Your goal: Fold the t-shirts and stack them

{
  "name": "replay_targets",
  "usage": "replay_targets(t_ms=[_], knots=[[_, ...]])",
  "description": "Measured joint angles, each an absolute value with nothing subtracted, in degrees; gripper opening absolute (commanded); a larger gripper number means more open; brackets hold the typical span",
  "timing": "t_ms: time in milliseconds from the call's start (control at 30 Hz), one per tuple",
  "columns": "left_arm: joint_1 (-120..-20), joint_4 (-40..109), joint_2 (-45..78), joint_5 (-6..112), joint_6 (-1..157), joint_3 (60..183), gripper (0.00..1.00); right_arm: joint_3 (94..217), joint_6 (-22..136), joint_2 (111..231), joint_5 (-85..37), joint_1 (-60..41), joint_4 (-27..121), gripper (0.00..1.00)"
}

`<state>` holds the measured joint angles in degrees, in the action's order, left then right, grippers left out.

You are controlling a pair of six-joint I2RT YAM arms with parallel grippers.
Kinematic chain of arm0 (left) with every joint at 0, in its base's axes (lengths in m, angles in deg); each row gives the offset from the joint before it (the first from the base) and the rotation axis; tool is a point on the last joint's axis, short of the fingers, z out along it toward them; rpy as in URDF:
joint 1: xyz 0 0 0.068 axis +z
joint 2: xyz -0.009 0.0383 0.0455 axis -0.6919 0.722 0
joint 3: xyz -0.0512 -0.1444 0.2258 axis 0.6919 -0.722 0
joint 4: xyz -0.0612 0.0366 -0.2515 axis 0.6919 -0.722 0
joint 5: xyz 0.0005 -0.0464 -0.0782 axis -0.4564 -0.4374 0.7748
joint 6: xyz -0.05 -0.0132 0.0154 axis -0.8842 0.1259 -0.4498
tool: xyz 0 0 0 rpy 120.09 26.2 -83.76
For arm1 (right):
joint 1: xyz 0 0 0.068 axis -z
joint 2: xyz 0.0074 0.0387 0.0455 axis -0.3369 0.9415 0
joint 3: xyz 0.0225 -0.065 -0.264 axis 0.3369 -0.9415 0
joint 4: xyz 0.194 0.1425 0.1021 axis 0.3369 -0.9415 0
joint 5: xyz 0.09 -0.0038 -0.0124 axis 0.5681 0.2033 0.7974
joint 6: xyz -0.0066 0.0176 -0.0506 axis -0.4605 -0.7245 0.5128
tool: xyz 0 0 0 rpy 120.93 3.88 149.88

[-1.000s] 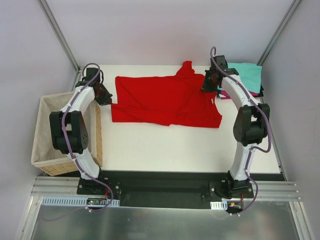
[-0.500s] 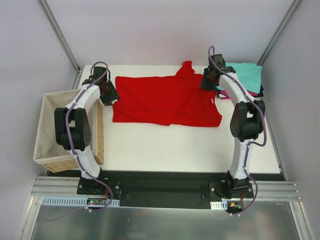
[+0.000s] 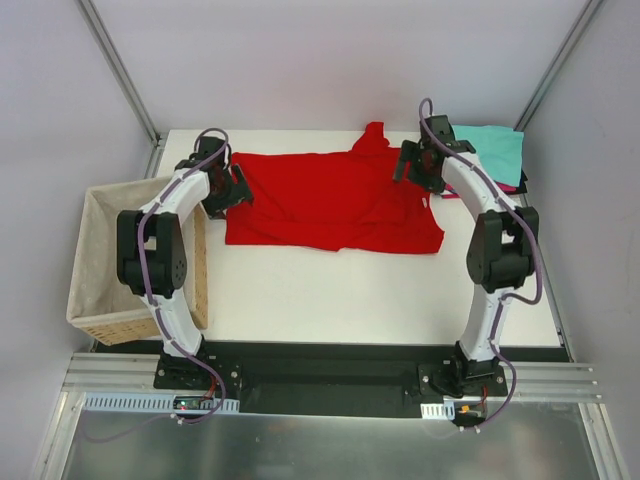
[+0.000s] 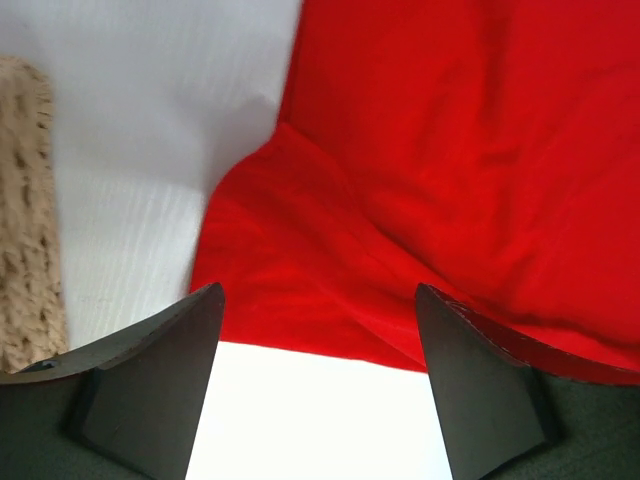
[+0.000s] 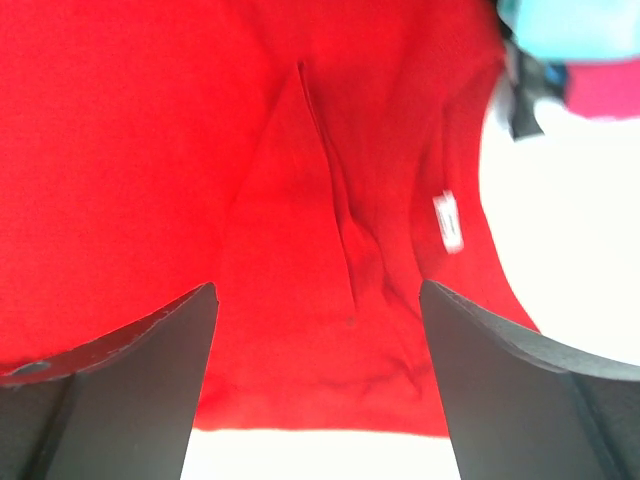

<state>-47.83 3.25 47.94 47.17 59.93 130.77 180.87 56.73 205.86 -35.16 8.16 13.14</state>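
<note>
Nearest me on the left, the wicker basket [image 3: 95, 265] stands beside the tabletop [image 3: 330, 300], and past a bare strip lies the red t-shirt [image 3: 330, 200], spread flat and sideways with one sleeve poking toward the far edge. My left pincer [image 3: 236, 190] hangs over the shirt's left end and my right pincer [image 3: 407, 166] over its right end, each spread wide, gripping nothing. Farthest off, in the right corner, the folded teal t-shirt [image 3: 497, 150] sits on a magenta one [image 5: 605, 95].
</note>
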Motion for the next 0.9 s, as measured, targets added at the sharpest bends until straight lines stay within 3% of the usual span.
replay_targets(t_ms=[300,600,900], knots=[[-54.6,3.9,43.0,50.6,60.6,128.3,0.74,167.3,56.9,189.8,-37.2,3.4,14.0,0.87],[-56.6,4.3,40.3,52.3,58.9,120.3,0.72,154.7,56.9,189.5,-40.9,0.7,12.9,0.87],[-56.6,8.5,40.3,52.0,57.4,118.7,0.71,153.0,56.9,189.6,-45.7,0.0,11.9,0.87]])
